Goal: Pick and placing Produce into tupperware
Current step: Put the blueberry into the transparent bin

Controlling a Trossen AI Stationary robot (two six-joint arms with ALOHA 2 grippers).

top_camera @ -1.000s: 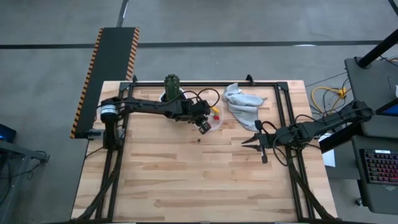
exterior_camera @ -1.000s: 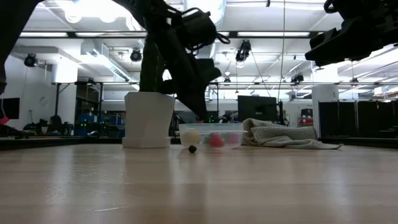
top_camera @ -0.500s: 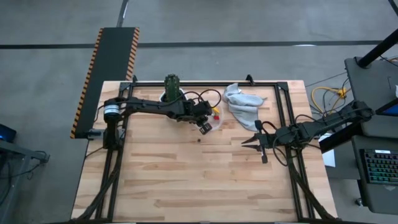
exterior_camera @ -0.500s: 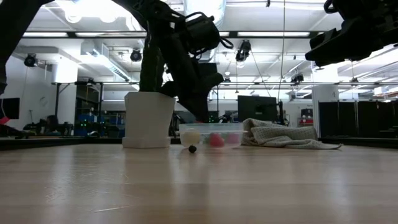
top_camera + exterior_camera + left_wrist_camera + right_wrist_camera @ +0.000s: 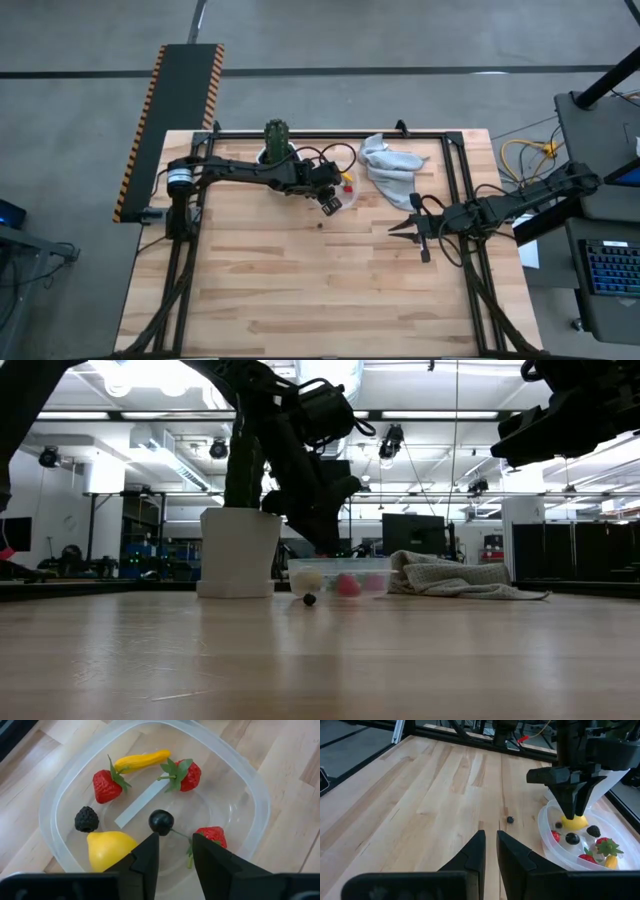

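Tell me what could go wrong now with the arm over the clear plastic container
The left gripper hangs open just above the clear plastic container; its fingers could knock the dark cherry or the thin rim when lifting. One small dark berry lies alone on the wooden table and could roll if nudged.

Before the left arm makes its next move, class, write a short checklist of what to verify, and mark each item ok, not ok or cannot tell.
1. Left hand empty, fingers apart: ok.
2. Dark cherry inside the tupperware: ok.
3. All produce in the container: not ok; one small dark berry lies on the table.
4. Right hand away from the container: ok.
5. Cloth clear of the stray berry: ok.
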